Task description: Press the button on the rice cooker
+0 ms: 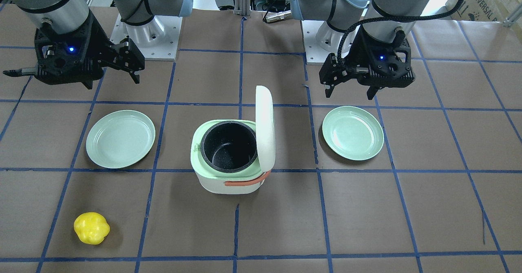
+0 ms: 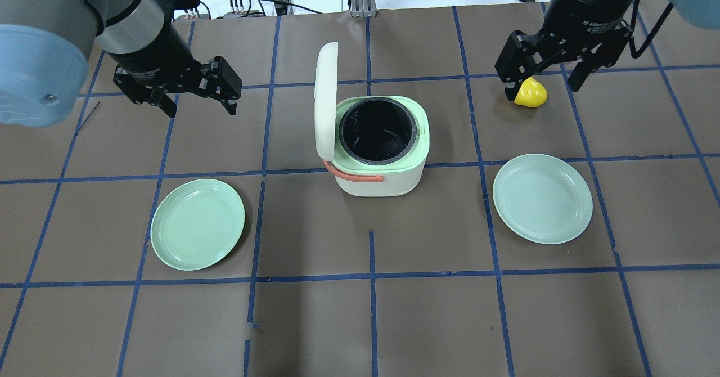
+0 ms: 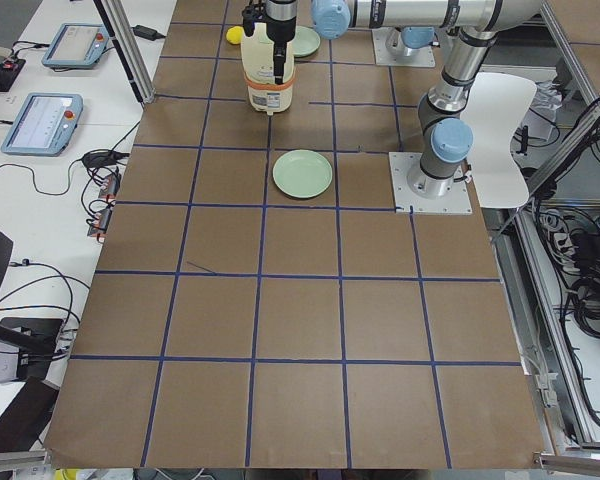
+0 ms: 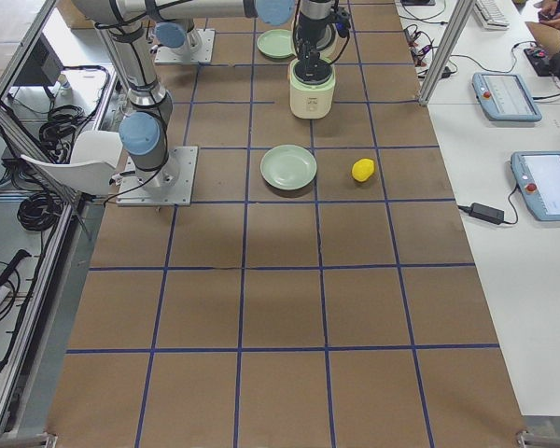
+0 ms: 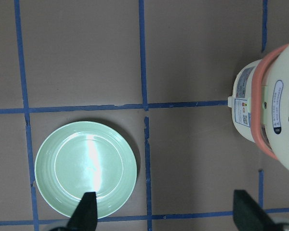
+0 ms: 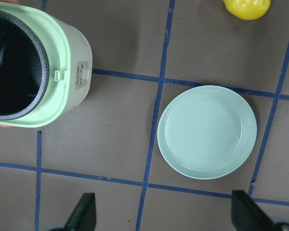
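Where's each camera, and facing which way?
Front-facing: across the table, faces robot; left arm on view's right, right arm left.
Overhead: behind the robot, looks down; both arms.
Exterior left: robot's-left end; left arm near.
Exterior right: opposite end; right arm near.
Left wrist: down on left plate; jaws' tips.
Right wrist: down on right plate; jaws' tips.
Shared: rice cooker in all.

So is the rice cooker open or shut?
Open. The cooker has its lid standing upright, and the dark inner pot shows, looking empty.
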Controlling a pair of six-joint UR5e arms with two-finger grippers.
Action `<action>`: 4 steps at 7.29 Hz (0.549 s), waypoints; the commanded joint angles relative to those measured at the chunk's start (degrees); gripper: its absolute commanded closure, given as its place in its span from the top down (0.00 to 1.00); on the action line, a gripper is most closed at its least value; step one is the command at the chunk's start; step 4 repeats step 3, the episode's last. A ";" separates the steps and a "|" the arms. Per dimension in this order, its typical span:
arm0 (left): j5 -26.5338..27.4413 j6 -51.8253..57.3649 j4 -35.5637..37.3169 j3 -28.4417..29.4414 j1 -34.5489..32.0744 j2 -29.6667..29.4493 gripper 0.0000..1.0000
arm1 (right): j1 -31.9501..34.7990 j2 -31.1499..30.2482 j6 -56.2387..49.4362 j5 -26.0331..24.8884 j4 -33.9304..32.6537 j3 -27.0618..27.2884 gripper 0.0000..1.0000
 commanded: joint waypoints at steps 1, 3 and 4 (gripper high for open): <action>-0.07 0.00 0.00 0.00 0.00 0.00 1.00 | 0.05 -0.52 3.60 -0.04 -1.24 1.10 1.00; -0.07 0.00 0.00 0.00 0.09 0.00 1.00 | 0.05 -0.44 5.74 0.14 -1.24 0.92 1.00; -0.07 0.00 0.00 0.00 0.09 0.00 1.00 | 0.05 -0.44 5.74 0.14 -1.24 0.92 1.00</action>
